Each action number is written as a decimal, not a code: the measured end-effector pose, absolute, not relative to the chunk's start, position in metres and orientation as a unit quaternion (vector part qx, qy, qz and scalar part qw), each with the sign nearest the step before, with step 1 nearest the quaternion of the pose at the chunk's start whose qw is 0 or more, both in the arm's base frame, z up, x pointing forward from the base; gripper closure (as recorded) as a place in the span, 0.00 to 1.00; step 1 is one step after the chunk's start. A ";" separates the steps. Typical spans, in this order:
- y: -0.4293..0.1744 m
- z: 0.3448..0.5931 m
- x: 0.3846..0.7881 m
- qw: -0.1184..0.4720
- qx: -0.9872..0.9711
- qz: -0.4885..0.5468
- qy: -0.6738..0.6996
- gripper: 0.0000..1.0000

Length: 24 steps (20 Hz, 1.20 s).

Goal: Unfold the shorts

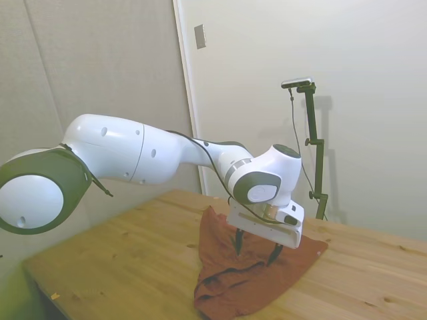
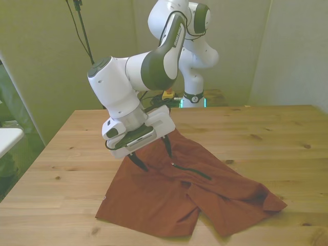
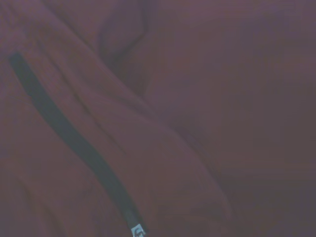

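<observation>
Front view shows the white arm's two-finger tool [image 2: 152, 152] hanging just above a soft rust-red fabric pair of shorts [image 2: 189, 195] spread on the pale wooden counter [image 2: 266, 128]. Its two dark fingers [image 2: 138, 161] stand well apart, so the tool is open and grips nothing; the tips sit at or just over the cloth near its upper edge, and whether they touch it cannot be told. From below the tool the shorts fan out toward the camera in two legs, one running to the front view's left and one, narrower, to the front view's right, with a fold between them. A thin dark zipper line [image 2: 190, 170] slants across the cloth just beside the tool, on the front view's right of it.

Side view has the tool [image 1: 256, 245] directly over the shorts [image 1: 257, 280], fingers spread, with the fabric bunched and wrinkled below it and lying flatter beyond it.

Wrist view, dim and blurred, is filled with the rust-red cloth [image 3: 222, 98], its folds running diagonally, and the dark zipper line [image 3: 74, 143] ending in a small pale metal pull [image 3: 137, 230].
</observation>
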<state>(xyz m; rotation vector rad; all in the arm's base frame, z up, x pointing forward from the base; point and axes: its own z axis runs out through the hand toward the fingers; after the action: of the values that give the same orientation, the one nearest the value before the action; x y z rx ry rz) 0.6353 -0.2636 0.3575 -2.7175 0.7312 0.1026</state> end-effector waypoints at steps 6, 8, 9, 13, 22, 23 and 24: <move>-0.262 0.359 0.634 0.165 -0.952 0.043 0.255 1.00; -0.262 0.361 0.634 0.165 -0.952 0.044 0.254 1.00; -0.262 0.361 0.634 0.165 -0.952 0.044 0.254 1.00; -0.261 0.361 0.634 0.167 -0.952 0.048 0.253 1.00; -0.261 0.356 0.633 0.168 -0.951 0.054 0.255 1.00; -0.261 0.354 0.633 0.168 -0.951 0.056 0.255 1.00; -0.261 0.351 0.633 0.168 -0.950 0.058 0.255 1.00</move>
<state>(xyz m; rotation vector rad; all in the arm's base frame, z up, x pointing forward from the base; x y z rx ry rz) 0.6333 -0.2606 0.3514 -2.7037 0.7257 0.1640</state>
